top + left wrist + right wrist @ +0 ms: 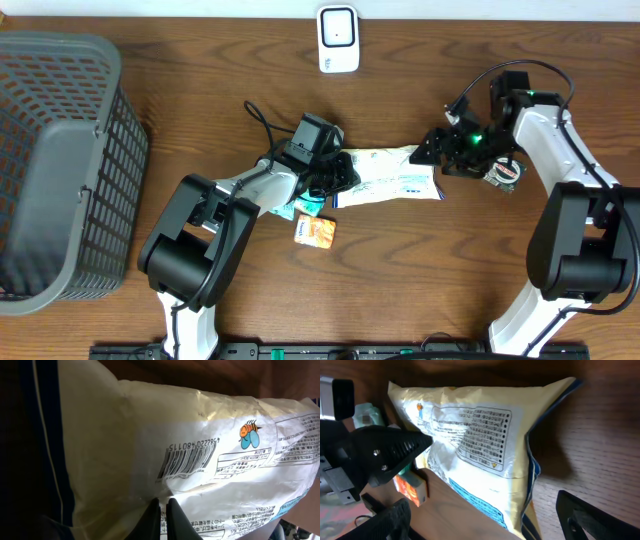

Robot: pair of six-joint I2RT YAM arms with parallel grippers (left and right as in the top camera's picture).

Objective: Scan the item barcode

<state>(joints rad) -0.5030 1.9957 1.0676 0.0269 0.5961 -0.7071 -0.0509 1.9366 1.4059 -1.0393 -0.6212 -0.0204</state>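
The item is a pale yellow snack bag [392, 176] with blue print, lying at mid-table. My left gripper [326, 176] is shut on its left end. In the left wrist view the fingertips [156, 512] pinch the bag [200, 425], and its barcode [187, 460] faces the camera just above them. My right gripper [438, 150] stands open at the bag's right end. In the right wrist view the bag [480, 440] fills the middle and its near corner lies between the wide-apart fingers [585, 515] without touching them. The white scanner [338, 38] stands at the far edge.
A grey mesh basket [60, 160] fills the left side. An orange packet [315, 231] and a teal item [305, 207] lie just in front of the left gripper. A small round object [505, 172] sits beside the right arm.
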